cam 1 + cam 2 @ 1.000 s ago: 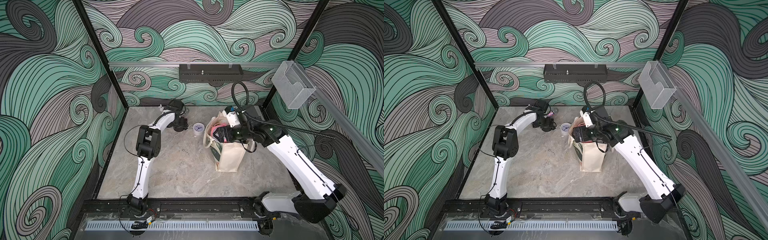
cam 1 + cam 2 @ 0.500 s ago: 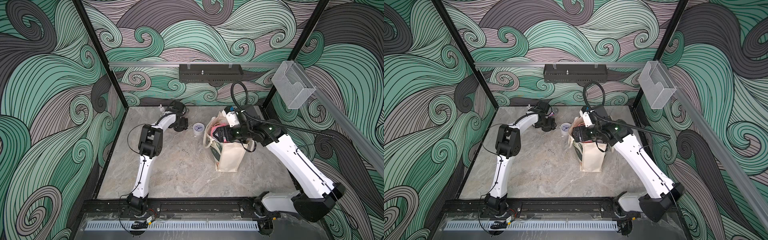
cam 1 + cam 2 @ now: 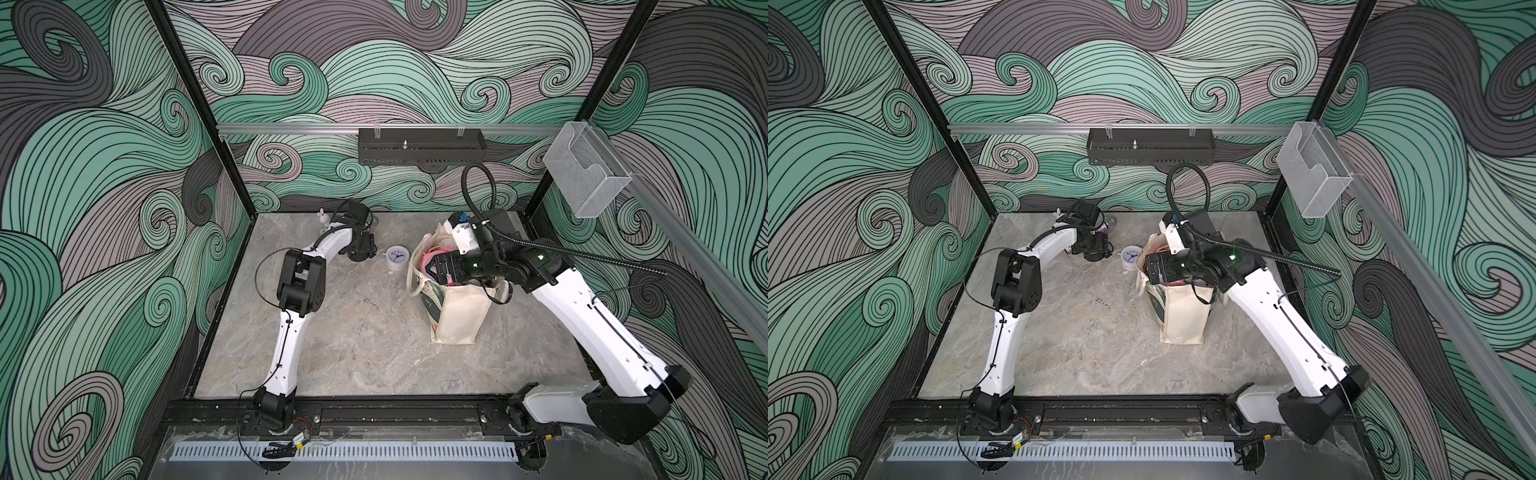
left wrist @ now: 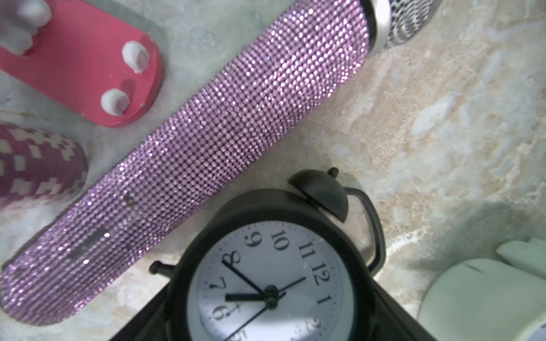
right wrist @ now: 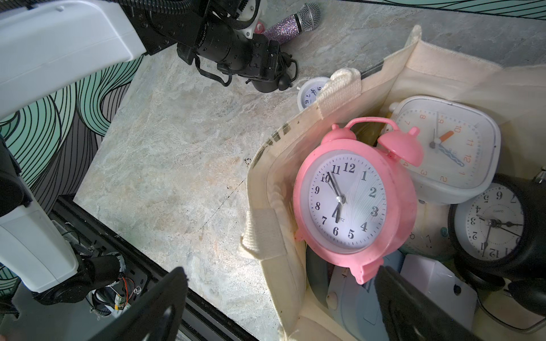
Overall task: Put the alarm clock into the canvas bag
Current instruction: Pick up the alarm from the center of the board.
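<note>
The alarm clock [image 4: 274, 280], black and round, with two bells and a curved handle, is seen lying directly under the left pincer [image 3: 360, 251], with its white dial turned toward the pincer. Its line from six to twelve is laid roughly from one finger to the other, and the handle end is pointed at one of the fingers [image 4: 401, 321]. The jaws are set on both sides of the case; whether they press it cannot be told. Just beyond the clock, close but apart, a microphone [image 4: 221, 147] covered with small glittering purple stones is laid on the marble-like table [image 3: 353, 332]. A small white clock [image 3: 395, 258] is placed between the left pincer and the canvas bag [image 3: 459, 309], which is stood upright and is made of cream cloth with a dark green panel. The right pincer [image 5: 280, 273] is held at the mouth of the bag, spread wide, one finger over the inside and one outside the wall. Inside the bag, a pink plastic clock [image 5: 354, 200], a white rounded-square clock [image 5: 449, 147] and a second black clock [image 5: 496, 224] are seen.
</note>
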`<state>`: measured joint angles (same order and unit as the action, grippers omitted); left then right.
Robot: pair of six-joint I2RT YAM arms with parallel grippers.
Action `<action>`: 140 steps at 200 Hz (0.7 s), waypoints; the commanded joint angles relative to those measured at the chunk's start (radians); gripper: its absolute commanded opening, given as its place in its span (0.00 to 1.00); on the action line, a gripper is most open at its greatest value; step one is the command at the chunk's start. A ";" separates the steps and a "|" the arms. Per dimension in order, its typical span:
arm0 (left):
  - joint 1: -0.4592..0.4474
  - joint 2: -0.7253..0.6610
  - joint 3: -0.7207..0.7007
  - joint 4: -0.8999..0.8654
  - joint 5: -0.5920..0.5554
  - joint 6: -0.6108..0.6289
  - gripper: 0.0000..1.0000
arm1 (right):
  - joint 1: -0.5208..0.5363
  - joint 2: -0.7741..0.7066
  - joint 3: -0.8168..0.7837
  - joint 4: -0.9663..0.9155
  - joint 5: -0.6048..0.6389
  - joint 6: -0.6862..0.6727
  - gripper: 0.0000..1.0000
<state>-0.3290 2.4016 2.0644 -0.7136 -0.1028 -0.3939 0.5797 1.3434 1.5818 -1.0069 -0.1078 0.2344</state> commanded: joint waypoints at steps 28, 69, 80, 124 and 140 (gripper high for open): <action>0.007 -0.295 -0.231 0.061 0.159 -0.131 0.60 | -0.001 0.004 0.031 -0.007 0.075 -0.036 1.00; 0.006 -0.653 -0.570 0.184 0.244 -0.207 0.60 | -0.040 -0.004 0.063 -0.005 0.046 -0.027 1.00; 0.007 -0.742 -0.639 0.214 0.298 -0.221 0.59 | -0.051 0.004 0.076 -0.006 0.019 -0.016 1.00; -0.039 -1.089 -0.867 0.365 0.448 -0.226 0.58 | -0.060 0.046 0.124 -0.005 -0.134 0.031 1.00; -0.072 -1.184 -0.927 0.436 0.472 -0.241 0.58 | -0.061 0.059 0.138 -0.005 -0.175 0.047 1.00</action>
<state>-0.3557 1.3338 1.1973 -0.4232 0.2718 -0.6044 0.5217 1.3773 1.6943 -1.0065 -0.1837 0.2470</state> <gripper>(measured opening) 0.851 0.996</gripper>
